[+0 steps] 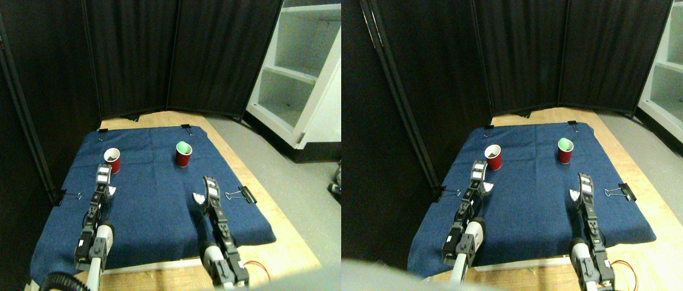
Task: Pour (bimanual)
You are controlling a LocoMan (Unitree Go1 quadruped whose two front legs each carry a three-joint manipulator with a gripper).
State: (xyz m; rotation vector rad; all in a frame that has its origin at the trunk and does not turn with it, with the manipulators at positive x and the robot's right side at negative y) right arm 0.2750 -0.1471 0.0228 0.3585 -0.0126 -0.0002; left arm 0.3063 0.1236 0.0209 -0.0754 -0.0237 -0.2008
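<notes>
Two red cups [112, 159] [183, 154] stand apart mid-cloth [153, 200]; both pincers' [103, 176] [209, 188] jaw state unclear

Both manipulators are reaching up from the bottom edge and are stretching forward. The left gripper [104, 176] is pointing ahead, almost straight. The right gripper [210, 189] is leaning a little toward the left. The two are staying well apart.
</notes>
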